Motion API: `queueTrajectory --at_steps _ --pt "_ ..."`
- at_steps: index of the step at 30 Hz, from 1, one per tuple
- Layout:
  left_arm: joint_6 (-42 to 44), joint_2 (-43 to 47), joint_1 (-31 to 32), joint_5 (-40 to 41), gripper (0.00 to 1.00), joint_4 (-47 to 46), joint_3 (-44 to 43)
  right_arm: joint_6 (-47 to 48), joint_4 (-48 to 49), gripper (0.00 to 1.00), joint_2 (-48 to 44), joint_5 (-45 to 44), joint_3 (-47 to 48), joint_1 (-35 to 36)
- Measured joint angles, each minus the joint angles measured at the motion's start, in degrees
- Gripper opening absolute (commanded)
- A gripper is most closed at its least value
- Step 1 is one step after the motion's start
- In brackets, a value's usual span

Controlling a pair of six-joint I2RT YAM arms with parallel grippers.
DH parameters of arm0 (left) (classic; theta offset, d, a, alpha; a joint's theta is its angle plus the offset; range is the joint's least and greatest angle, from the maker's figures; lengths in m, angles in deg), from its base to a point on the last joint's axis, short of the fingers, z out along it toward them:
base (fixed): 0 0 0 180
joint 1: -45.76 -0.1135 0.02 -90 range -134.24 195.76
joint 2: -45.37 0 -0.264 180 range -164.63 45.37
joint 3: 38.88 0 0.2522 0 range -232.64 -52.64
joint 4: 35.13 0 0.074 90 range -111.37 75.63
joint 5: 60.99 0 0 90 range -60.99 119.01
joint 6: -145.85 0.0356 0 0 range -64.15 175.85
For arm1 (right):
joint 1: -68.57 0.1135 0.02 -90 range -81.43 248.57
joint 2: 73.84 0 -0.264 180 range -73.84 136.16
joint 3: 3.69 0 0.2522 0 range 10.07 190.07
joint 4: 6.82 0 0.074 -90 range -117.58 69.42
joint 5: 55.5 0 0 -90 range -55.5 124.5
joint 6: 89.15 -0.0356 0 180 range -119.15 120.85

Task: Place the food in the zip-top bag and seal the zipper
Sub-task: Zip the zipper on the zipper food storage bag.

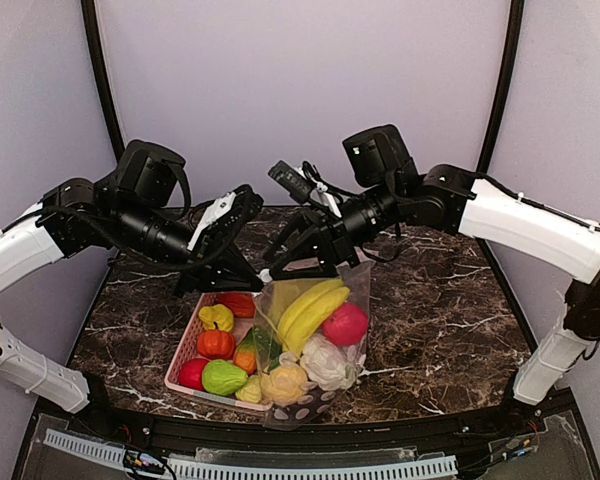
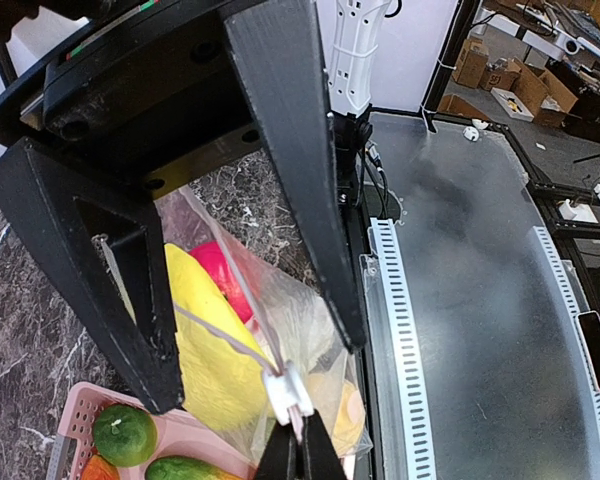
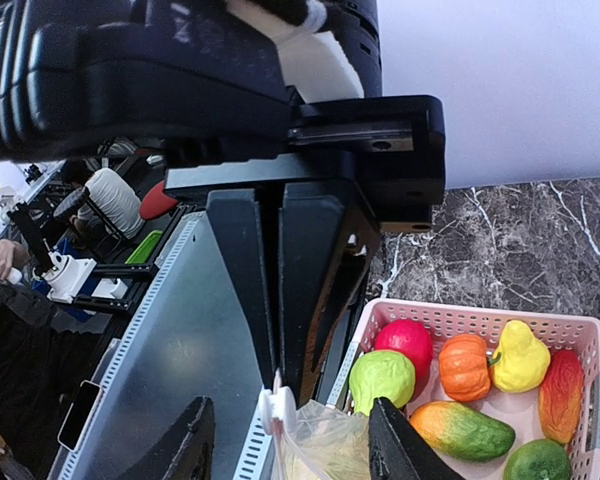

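Left arm comes in low from the left, forearm stretched across the back of the bench [image 1: 440, 300], wrist pitched down toward centre. Left hand [image 2: 295, 442] is clamped tight on the white zipper slider [image 2: 286, 390] at one end of the bag mouth; no gap between its fingers.

Right arm mirrors it from the right: elbow high, forearm angled down and in, the two hands nearly nose to nose over the bag. Right hand [image 3: 290, 415] is about half wide and grips nothing. Its fingers [image 2: 300, 200] straddle the top of the bag, one on each side, just past the slider. Left wrist view shows plastic between them; can't tell if either pad touches it.

Zip-top bag [image 1: 360, 290] stands upright mid-bench, hung by its top edge from the left hand's pinch, bottom on the bench, leaning on the right side of the pink basket [image 1: 183, 350]. Zipper [image 2: 220, 338] runs as a thin line away from the slider.

In the bag: banana [image 1: 310, 305], red fruit [image 1: 346, 324], cauliflower [image 1: 327, 362]. In the basket: yellow pepper [image 1: 217, 317], orange pumpkin [image 1: 216, 343], a green piece [image 1: 223, 377], a red piece [image 1: 192, 373].
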Motion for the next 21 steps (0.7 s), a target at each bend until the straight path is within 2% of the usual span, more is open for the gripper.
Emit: queueTrajectory --at_steps 15,21 --pt "-0.09 -0.04 0.00 0.44 0.01 0.24 0.00 0.79 -0.04 0.17 -0.02 -0.37 -0.39 1.64" --pt "-0.46 -0.04 0.00 0.70 0.01 0.33 0.00 0.83 -0.07 0.11 -0.02 -1.64 -0.92 1.84"
